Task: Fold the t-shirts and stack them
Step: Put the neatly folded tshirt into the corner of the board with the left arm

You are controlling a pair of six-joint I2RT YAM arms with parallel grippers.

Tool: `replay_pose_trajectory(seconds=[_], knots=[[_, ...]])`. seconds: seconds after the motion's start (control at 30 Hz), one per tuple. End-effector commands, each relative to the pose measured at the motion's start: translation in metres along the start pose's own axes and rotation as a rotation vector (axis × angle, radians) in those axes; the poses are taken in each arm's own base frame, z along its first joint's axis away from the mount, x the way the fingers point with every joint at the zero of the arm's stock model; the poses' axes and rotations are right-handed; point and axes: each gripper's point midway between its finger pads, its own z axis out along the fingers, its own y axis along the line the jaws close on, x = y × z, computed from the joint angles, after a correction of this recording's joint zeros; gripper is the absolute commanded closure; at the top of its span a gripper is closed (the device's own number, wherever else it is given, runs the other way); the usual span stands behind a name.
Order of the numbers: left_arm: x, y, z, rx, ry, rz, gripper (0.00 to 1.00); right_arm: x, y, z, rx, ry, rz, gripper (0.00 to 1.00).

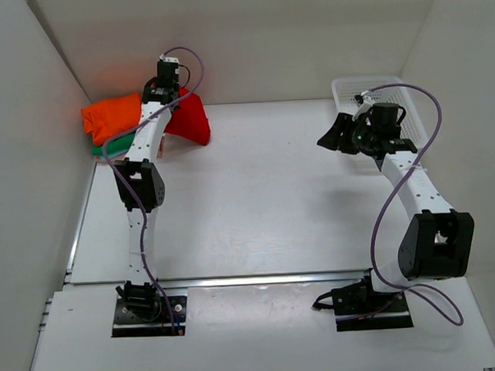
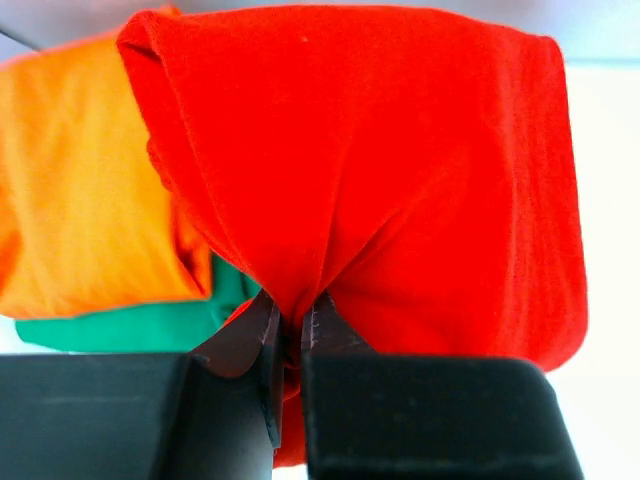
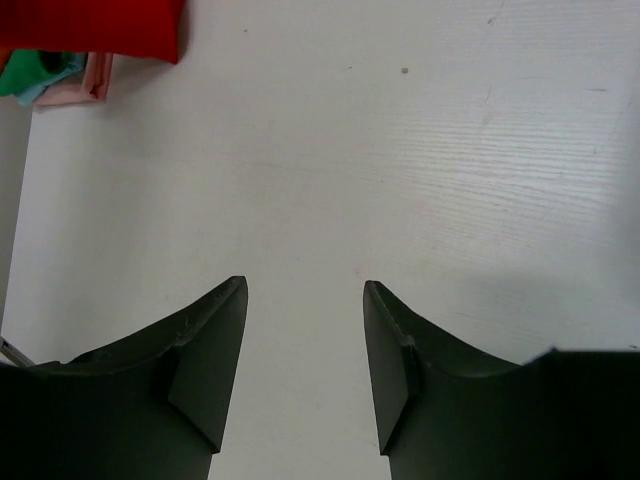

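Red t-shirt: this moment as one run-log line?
left fingers: shut on red t-shirt | red t-shirt: bunched beside orange t-shirt on green t-shirt | right fingers: open, empty, above table

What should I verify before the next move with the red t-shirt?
1. Left gripper shut on bright red cloth t-shirt: ok.
2. Red t-shirt folded flat: not ok, it is bunched at the pinch.
3. Orange cloth t-shirt lying on green cloth t-shirt: ok.
4. Right gripper open and empty: ok.
5. Pale pink t-shirt folded: cannot tell, only an edge shows.
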Motion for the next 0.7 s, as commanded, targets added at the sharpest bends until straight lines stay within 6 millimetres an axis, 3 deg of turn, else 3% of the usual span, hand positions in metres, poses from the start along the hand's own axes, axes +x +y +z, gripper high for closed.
replay_pose_trajectory(seconds=[0.0, 0.2, 0.27, 0.37, 0.5, 0.6, 0.67], knots=[[-0.068, 0.069, -0.040, -0.082, -0.191, -0.114, 1.00, -0.011, 0.005, -0.012, 0.004, -0.048, -0.043, 0.53], [-0.089, 0.113, -0.062, -0.064, -0.263, -0.162, 1.00, -0.002, 0.005, -0.005, -0.009, -0.031, 0.005, 0.55], [-0.089, 0.137, -0.059, -0.078, -0.271, -0.187, 1.00, 0.001, 0.008, -0.002, -0.010, -0.021, 0.015, 0.55], [-0.094, 0.158, -0.065, -0.064, -0.298, -0.231, 1.00, 0.004, 0.008, 0.000, -0.016, -0.007, 0.033, 0.56], [-0.107, 0.174, -0.084, -0.026, -0.355, -0.269, 1.00, 0.013, 0.017, 0.007, -0.034, 0.012, 0.043, 0.56], [-0.106, 0.183, -0.083, 0.006, -0.361, -0.279, 1.00, 0.012, 0.022, 0.013, -0.048, 0.022, 0.032, 0.57], [-0.104, 0.178, -0.078, 0.041, -0.359, -0.313, 1.00, 0.014, 0.025, 0.016, -0.055, 0.034, 0.036, 0.57]])
